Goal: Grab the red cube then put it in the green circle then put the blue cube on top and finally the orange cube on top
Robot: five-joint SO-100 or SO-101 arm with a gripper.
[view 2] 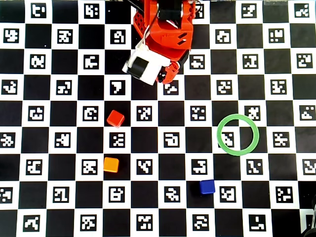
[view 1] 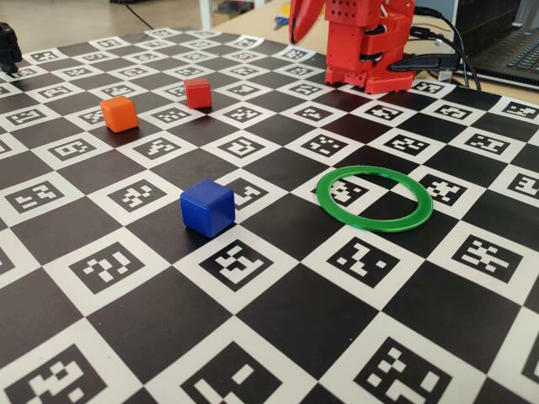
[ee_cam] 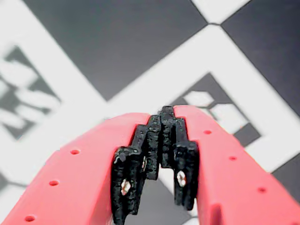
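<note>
My end effector (ee_cam: 161,140) is closed, its black toothed pads (ee_cam: 140,159) meshed together with nothing between them; the red plastic fingers with small holes fill the lower wrist view and run off its bottom edge. Beneath them I see only blurred black and white squares of the marker-printed mat (view 2: 158,163) covering the bench, and no cube shows there. In the overhead view my red arm (view 2: 165,34) sits folded at the top edge, partly cut off, hiding my fingertips. The red cube (view 2: 115,118) lies nearest me, smooth with rounded edges. The orange cube (view 2: 111,164) sits near it, farther from my base. The blue cube (view 2: 207,186) stands well apart, toward the right of that view. The green circle (view 2: 220,143), a thin flat ring, lies empty on the mat, apart from every cube.
</note>
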